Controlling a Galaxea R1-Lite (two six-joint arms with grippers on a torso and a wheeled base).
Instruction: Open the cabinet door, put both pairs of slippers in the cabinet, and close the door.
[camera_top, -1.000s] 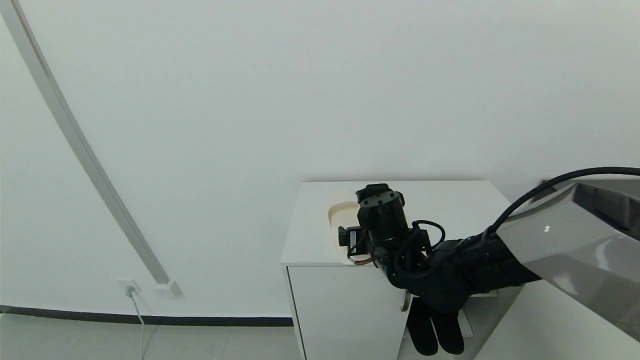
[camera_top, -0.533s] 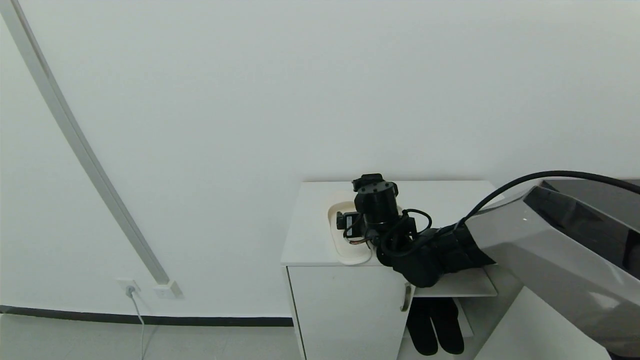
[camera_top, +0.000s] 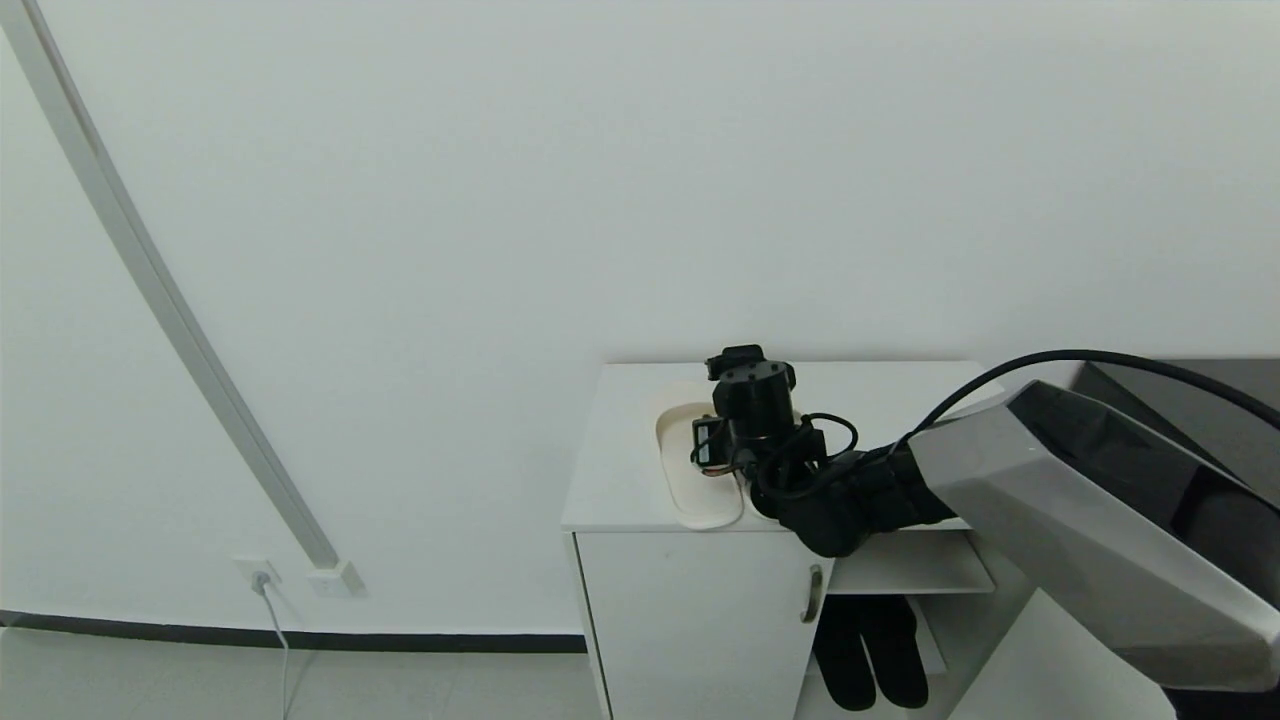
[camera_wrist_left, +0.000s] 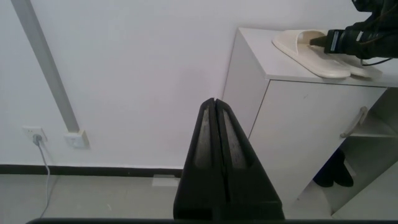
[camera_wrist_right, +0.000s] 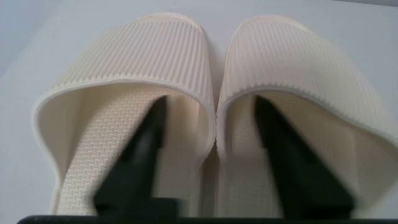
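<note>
- On top of the white boxy cabinet (camera_top: 620, 450), at its front edge: cream ribbed slippers (camera_wrist_right: 155, 68); right gripper (camera_wrist_right: 211, 124) spread, one finger inside each.
- Left of the cabinet, well apart: left gripper (camera_wrist_left: 216, 109), fingers together.

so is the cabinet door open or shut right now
Open: the right side of the cabinet is uncovered, showing its shelf and the black slippers beneath it.

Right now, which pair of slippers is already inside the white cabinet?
The black pair of slippers, low inside the white cabinet. The cream ribbed pair lies on its top, with the right gripper inserted in it.
</note>
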